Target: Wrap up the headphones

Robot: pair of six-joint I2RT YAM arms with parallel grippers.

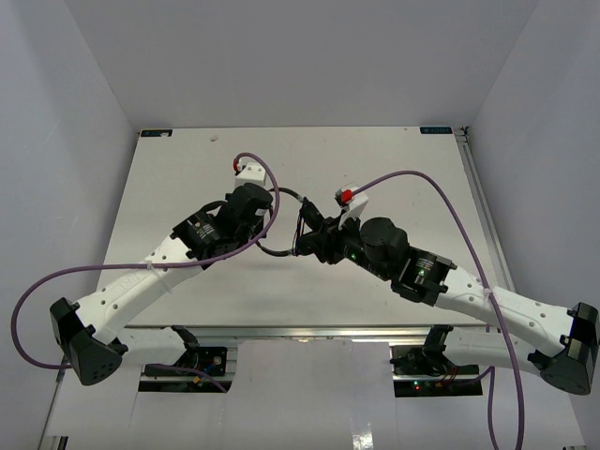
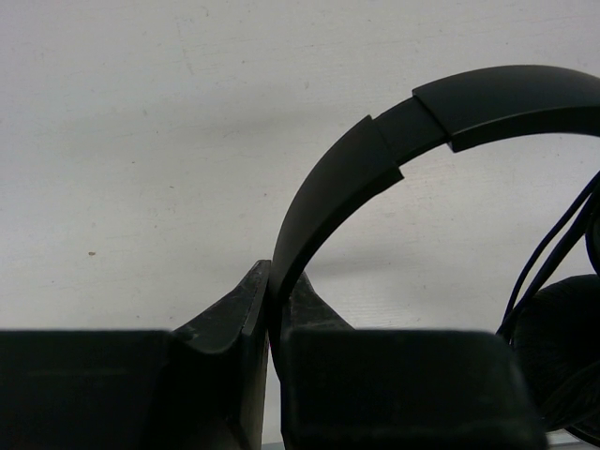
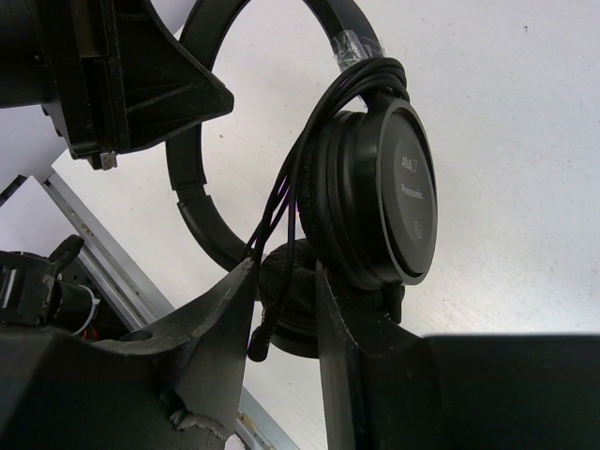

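The black headphones [image 1: 279, 252] hang between my two grippers above the middle of the white table [image 1: 394, 150]. My left gripper [image 2: 272, 292] is shut on the thin headband [image 2: 347, 178]; an earcup [image 2: 562, 356] and cord strands [image 2: 553, 248] show at the right edge of that view. In the right wrist view a round earcup [image 3: 398, 192] faces the camera, with the second earcup [image 3: 295, 300] behind it. The cord [image 3: 309, 159] is looped around the headband near the earcup. Its strands and plug [image 3: 261, 339] hang between the parted fingers of my right gripper [image 3: 281, 281], which is open.
Thick purple robot cables [image 1: 441, 187] arc over both arms. A metal rail [image 1: 309, 333] runs along the table's near edge and also shows in the right wrist view [image 3: 112, 262]. The left gripper's body [image 3: 131, 75] sits close above the headphones. White walls enclose the table.
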